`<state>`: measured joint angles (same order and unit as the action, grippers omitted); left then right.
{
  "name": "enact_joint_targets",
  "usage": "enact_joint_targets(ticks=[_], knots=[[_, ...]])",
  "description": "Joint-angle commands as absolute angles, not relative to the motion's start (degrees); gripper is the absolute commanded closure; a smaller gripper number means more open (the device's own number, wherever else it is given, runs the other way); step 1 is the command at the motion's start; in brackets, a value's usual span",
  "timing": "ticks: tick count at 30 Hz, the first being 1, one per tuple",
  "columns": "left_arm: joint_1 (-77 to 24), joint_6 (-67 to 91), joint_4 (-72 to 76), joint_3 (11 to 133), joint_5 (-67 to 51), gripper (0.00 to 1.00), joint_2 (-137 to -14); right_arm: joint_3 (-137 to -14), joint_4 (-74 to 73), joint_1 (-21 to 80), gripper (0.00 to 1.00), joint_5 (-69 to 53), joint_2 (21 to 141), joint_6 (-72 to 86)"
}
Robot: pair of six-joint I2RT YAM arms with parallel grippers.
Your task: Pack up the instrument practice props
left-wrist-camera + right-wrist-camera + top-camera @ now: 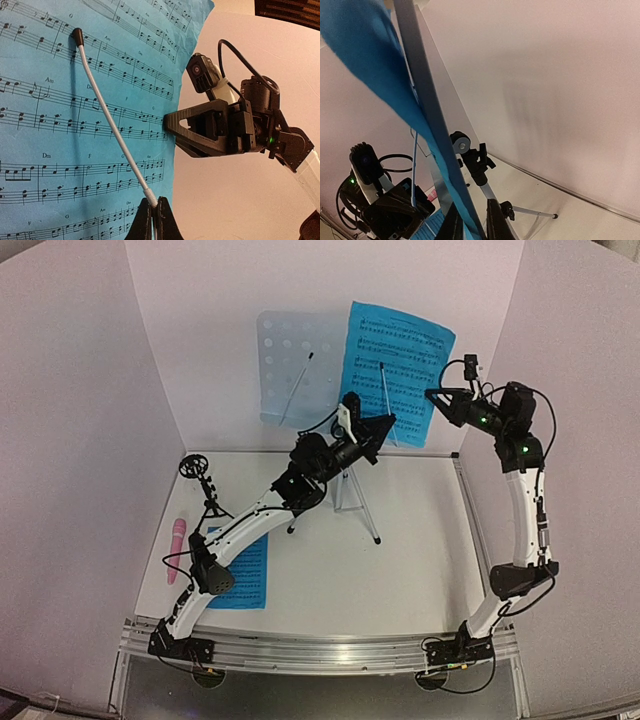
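- Clamps the wire page holder (107, 115) at its foot with the left gripper (153, 207), jaws closed on it, likely to swing it clear of the paper.
- Pinches the right edge of the blue music sheet (60, 150) in the narrowed right gripper (169, 122), apparently to draw it off the pale-blue desk (290, 350) of the silver-tripod stand (357, 502).
- Shows the second sheet (245, 580), pink microphone (177, 548) and black mic stand (205, 490) unpacked, left of that stand.
- Frames a white surface (400, 560) boxed in by plain white walls (70, 420).

On the blue music sheet (60, 125) we can read only small chord letters printed above the staves, namely G, Am, Dm and F, several of them recurring.
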<state>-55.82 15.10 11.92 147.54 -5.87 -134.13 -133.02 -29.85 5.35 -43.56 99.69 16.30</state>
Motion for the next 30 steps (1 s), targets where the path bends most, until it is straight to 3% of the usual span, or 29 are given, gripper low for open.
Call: enact_joint_targets(ticks=[1,30], knots=[[-55.8,10.5,15.1,145.0,-5.8,1.0,-130.8,-132.7,-28.8,5.2,1.0,-43.5,97.0,16.9],[-56.7,6.8,16.2,139.0,-3.9,1.0,-128.2,-132.9,-27.6,5.2,1.0,-42.2,93.6,17.4]])
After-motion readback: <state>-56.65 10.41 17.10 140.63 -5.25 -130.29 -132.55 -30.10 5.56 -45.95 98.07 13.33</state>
